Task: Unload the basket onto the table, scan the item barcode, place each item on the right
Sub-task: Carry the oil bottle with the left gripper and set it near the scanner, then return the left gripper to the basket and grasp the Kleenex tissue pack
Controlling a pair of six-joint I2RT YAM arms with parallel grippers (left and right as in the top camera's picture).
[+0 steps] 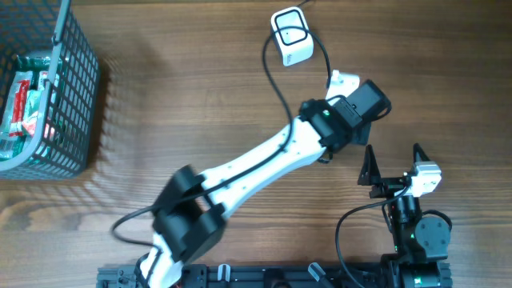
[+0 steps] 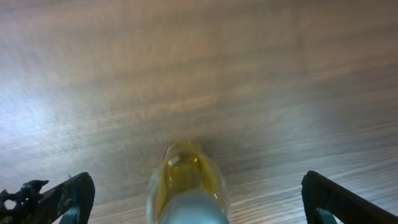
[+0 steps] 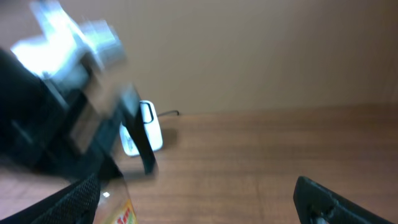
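The item is a clear bottle of yellow liquid (image 2: 185,180) that sits between the wide-apart black fingers (image 2: 69,198) of my left gripper (image 2: 196,182). The jaws are open and neither finger touches it. In the right wrist view the bottle (image 3: 115,208) shows an orange label at the lower left, just under the blurred left gripper. From overhead the left gripper (image 1: 360,102) covers the bottle. The white scanner (image 1: 290,36) lies on the table up and to the left of it, its black cable running up off the top edge; the right wrist view shows the scanner (image 3: 146,127) too. My right gripper (image 1: 393,156) stands open and holds nothing.
A dark wire basket (image 1: 76,96) with packaged goods stands at the far left. The left arm's own cable (image 1: 276,80) loops beside it. The right arm's base (image 1: 416,240) sits at the bottom right edge.
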